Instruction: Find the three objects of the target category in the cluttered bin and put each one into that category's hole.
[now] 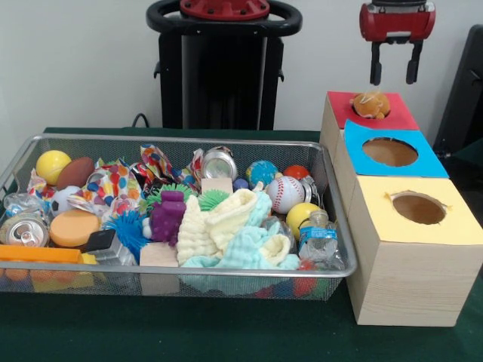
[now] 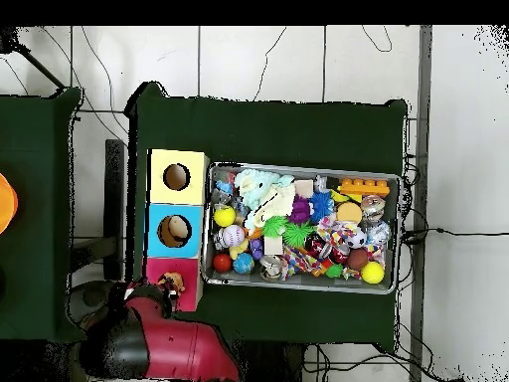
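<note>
My gripper (image 1: 393,72) hangs open and empty above the red-surround hole (image 1: 400,117) at the far end of the row of wood-grain boxes. An orange-brown plush toy with a pale face (image 1: 370,104) sits in that hole, its top sticking out, directly below and a little left of the fingers. In the overhead view the plush (image 2: 171,282) shows in the red surround (image 2: 157,269), with my red arm (image 2: 169,343) beside it. The wire-mesh bin (image 1: 173,139) lies left of the boxes, full of clutter. I cannot make out an orange striped toy in it.
The blue-surround hole (image 1: 389,151) and yellow-surround hole (image 1: 418,207) follow towards the camera. The bin (image 2: 303,167) holds a baseball (image 1: 284,193), a yellow ball (image 1: 53,166), a purple toy (image 1: 167,217), pale cloths (image 1: 234,230), a can (image 1: 25,228) and a bottle (image 1: 321,240).
</note>
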Available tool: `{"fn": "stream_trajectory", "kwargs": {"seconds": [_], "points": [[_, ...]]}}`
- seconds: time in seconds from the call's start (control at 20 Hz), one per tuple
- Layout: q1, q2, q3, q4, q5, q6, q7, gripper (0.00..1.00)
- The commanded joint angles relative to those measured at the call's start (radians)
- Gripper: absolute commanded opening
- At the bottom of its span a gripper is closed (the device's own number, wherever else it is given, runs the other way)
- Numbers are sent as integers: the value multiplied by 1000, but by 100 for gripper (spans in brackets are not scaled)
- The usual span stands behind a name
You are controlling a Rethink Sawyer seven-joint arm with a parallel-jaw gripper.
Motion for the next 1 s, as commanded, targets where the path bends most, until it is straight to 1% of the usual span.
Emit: {"fn": "stream_trajectory", "kwargs": {"seconds": [0.05,0.1,0.4,0.45,0.65,0.9,1.0], "points": [[-70,14,80,-31,33,46,183,100],[-85,22,99,-13,33,20,184,100],[-100,36,108,-3,16,-11,188,100],[-101,38,107,-3,14,-10,191,0],[-81,46,72,-21,-6,16,174,0],[-32,47,18,-25,-12,17,191,0],[-37,47,25,-18,-10,15,188,0]]}}
